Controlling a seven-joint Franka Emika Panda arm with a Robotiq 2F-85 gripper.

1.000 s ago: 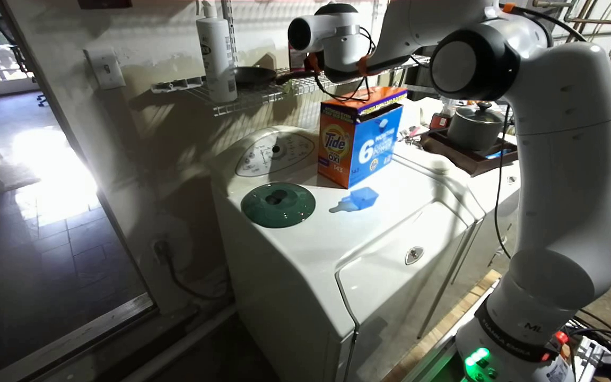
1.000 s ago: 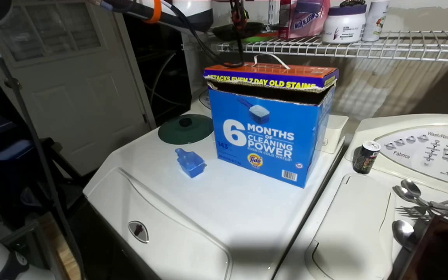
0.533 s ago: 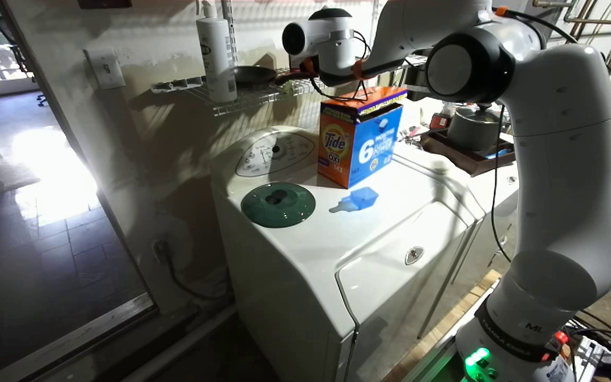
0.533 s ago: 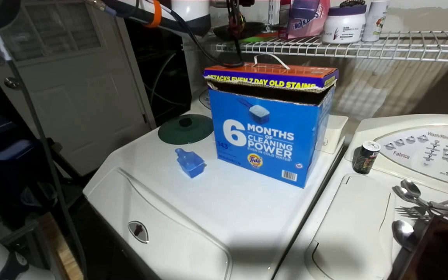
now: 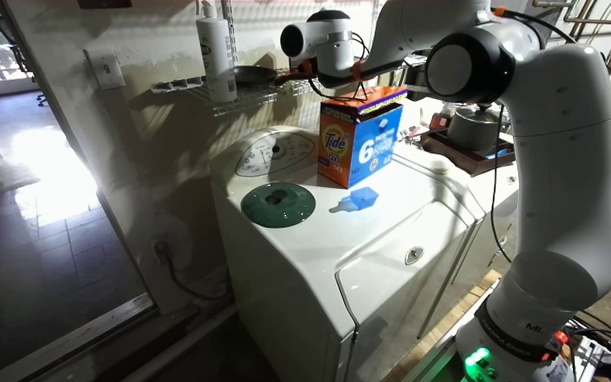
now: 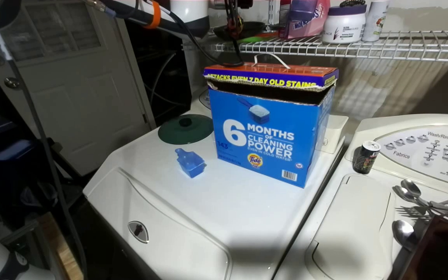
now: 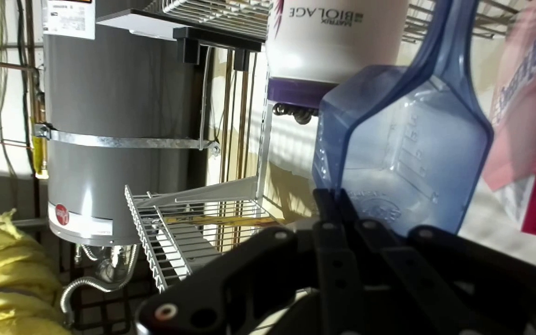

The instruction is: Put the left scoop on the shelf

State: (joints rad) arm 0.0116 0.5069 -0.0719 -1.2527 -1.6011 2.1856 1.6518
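One robot arm (image 5: pixel 565 175) extends over the scene. Its one gripper (image 7: pixel 332 193) has its two black fingers drawn narrowly together, pinching the wall of one translucent pale-blue scoop (image 7: pixel 412 153). In the wrist view, which stands upside down, that scoop appears in front of one white wire shelf (image 6: pixel 414 48), its handle toward the top of that view; whether it touches the rods cannot be told.

On the shelf are one white jar (image 6: pixel 343 24) with a purple lid, one pink package (image 6: pixel 309 17), one white canister (image 6: pixel 375 19) beside the jar, one tall white bottle (image 5: pixel 215 58) and one dark pan (image 5: pixel 252 76).

Below, two white appliances (image 6: pixel 208 217) stand side by side. One bears a single orange-and-blue Tide box (image 6: pixel 263 128), torn along its upper front; one dark green round lid (image 6: pixel 185 132); and one bright-blue scoop (image 6: pixel 191 165), near both and touching neither. The other holds one small dark can (image 6: pixel 366 157) and a jumble of cutlery, including at least three spoons (image 6: pixel 403 233) and one fork (image 6: pixel 412 212).
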